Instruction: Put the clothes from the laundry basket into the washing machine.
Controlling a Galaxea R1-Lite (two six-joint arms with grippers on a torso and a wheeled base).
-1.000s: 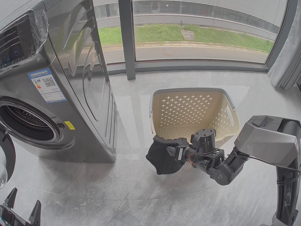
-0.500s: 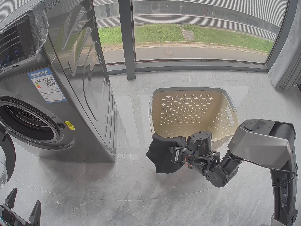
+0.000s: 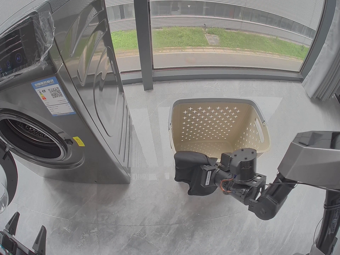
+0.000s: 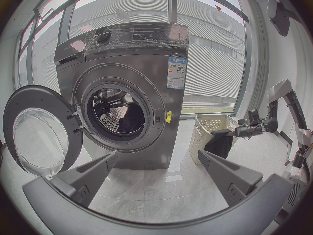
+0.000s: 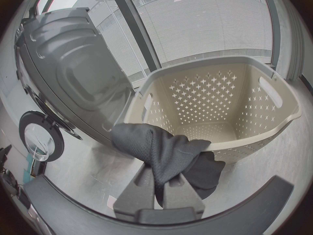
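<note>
A dark cloth (image 3: 189, 169) is clamped in the right gripper (image 5: 159, 177) at the near-left corner of the basket (image 3: 216, 101), right of the washer (image 3: 88, 89). The fingers of the left gripper (image 4: 156, 153) are spread apart, near left. A blue-edged label (image 3: 53, 96) and a yellow sticker (image 3: 78, 141) are stuck on the washer's front; their print cannot be read.

Pale marble floor (image 3: 159, 213), big window (image 3: 226, 25) — grey curtain (image 3: 324, 64) (far right)

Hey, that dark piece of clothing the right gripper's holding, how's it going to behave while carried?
Probably floppy: the dark garment folds and hangs limp around the right gripper. Likely light, since a pinch on one bunched part holds all of it. Its hanging end may sway or snag on the laundry basket rim.
</note>
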